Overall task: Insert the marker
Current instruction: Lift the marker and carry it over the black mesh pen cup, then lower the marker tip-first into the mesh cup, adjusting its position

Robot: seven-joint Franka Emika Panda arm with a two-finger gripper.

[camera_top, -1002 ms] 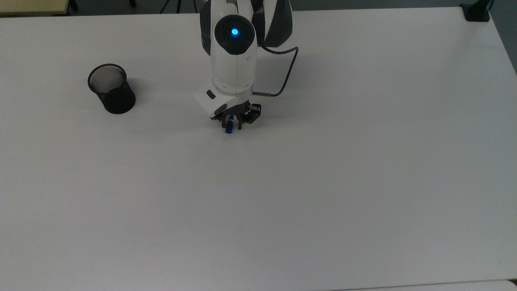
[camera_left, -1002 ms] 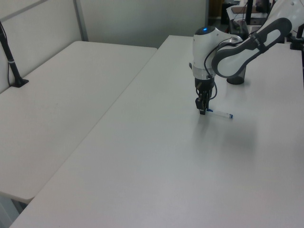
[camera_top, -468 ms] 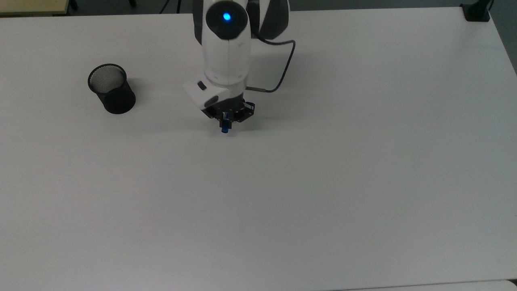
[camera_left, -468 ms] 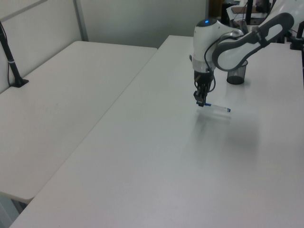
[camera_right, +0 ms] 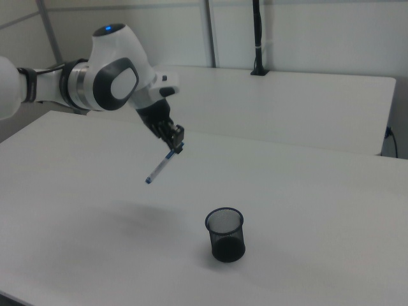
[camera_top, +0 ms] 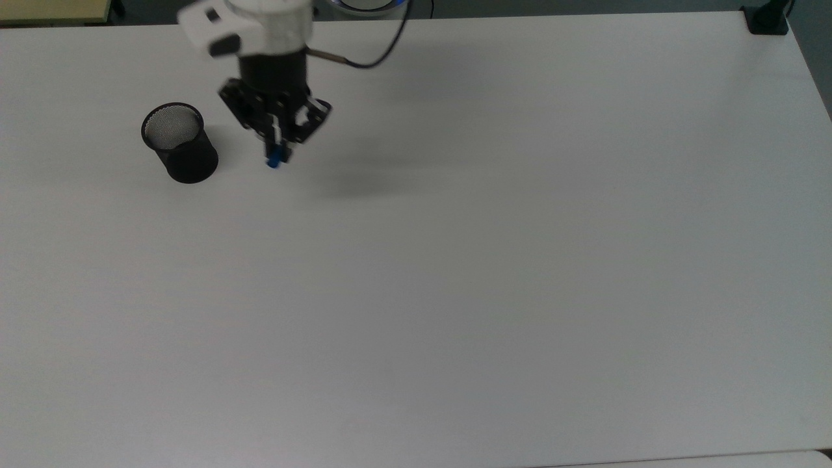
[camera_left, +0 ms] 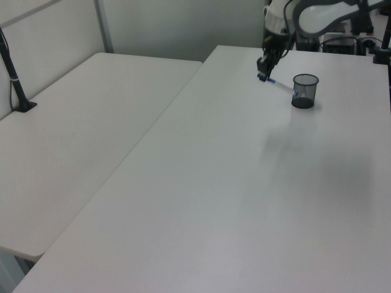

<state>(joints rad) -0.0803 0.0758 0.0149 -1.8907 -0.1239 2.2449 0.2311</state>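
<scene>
My gripper [camera_top: 275, 140] is shut on the marker [camera_top: 274, 158], a slim white pen with blue ends, which it grips at one end. The marker [camera_right: 162, 166] hangs tilted in the air, well above the white table [camera_top: 455, 292], its free end slanting downward. The black mesh cup [camera_top: 180, 143] stands upright and open-topped on the table. In the top view my gripper is just to the right of the cup and apart from it. In the left view the marker [camera_left: 276, 83] points from my gripper [camera_left: 263, 72] toward the cup [camera_left: 305, 91]. In the right view my gripper [camera_right: 176, 144] is up and left of the cup [camera_right: 225, 234].
A black clamp [camera_top: 767, 19] sits at the table's far right corner in the top view. A second white table [camera_left: 73, 134] adjoins it, with a black post [camera_left: 15, 82] on it. The same black post [camera_right: 257, 38] rises from the adjoining table in the right view.
The arm has lifted the marker off the table and carried it up and toward the top view's left, close to the cup. The cup has not moved.
</scene>
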